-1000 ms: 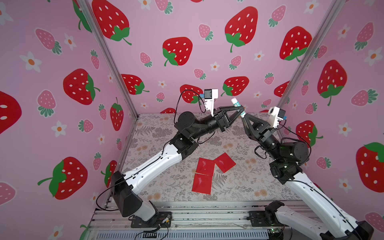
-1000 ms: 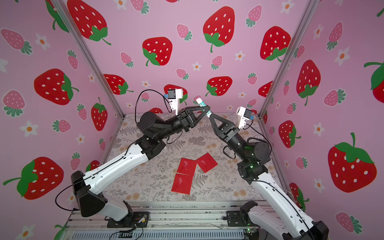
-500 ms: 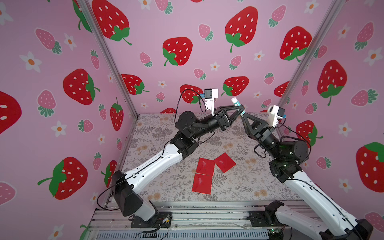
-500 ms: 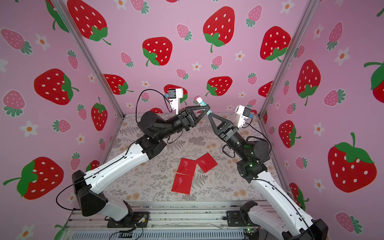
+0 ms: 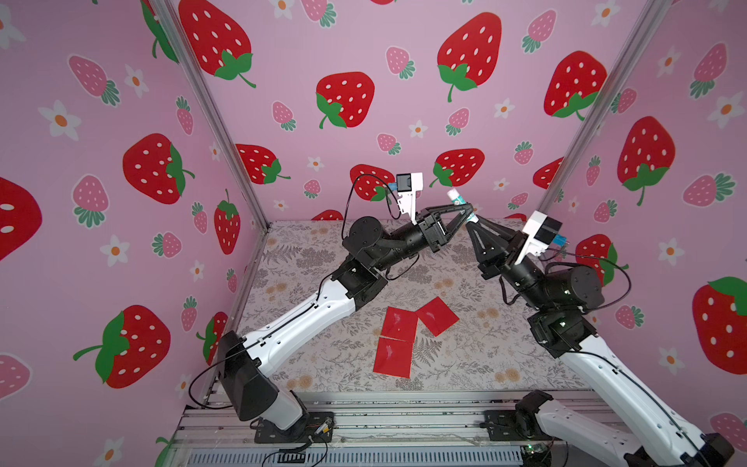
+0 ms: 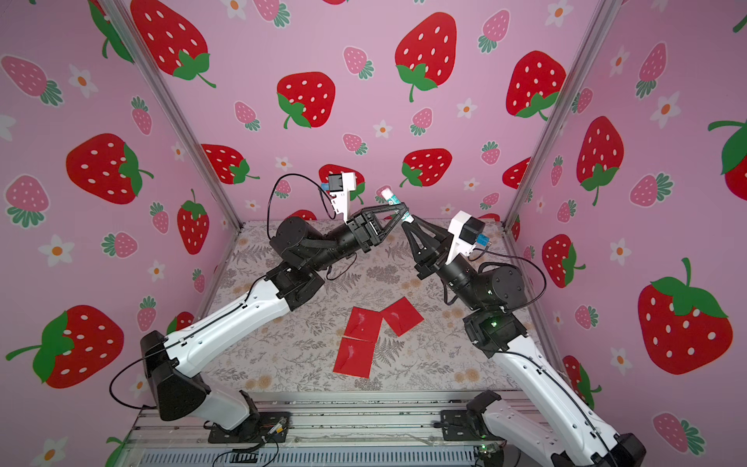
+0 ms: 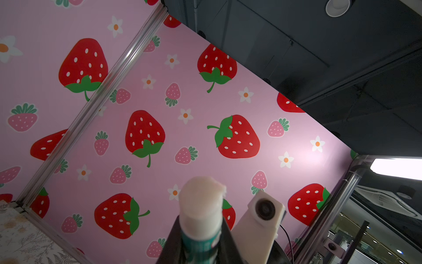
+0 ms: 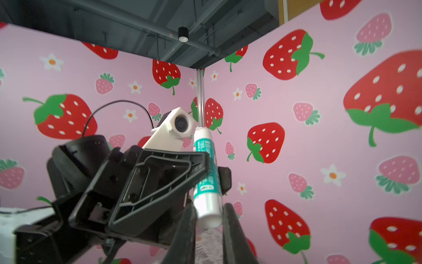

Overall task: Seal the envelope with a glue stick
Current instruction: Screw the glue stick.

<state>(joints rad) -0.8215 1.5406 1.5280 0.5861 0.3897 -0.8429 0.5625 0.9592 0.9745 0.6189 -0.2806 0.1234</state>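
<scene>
Red envelopes (image 5: 394,358) lie toward the table's (image 5: 477,364) front edge; high over its back edge, the left gripper (image 5: 467,208) clamps the uncapped glue stick (image 5: 458,198) mid-tube and the right gripper (image 5: 470,223) pinches its base, so uneven twisting could wrench it loose.

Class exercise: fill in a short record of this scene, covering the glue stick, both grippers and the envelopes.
Glue stick: held in the air above the table, uncapped, glue end uppermost
Left gripper: shut on the stick's teal label
Right gripper: shut on the stick's white base
Red envelopes: lying flat on the table, touched by neither gripper
</scene>
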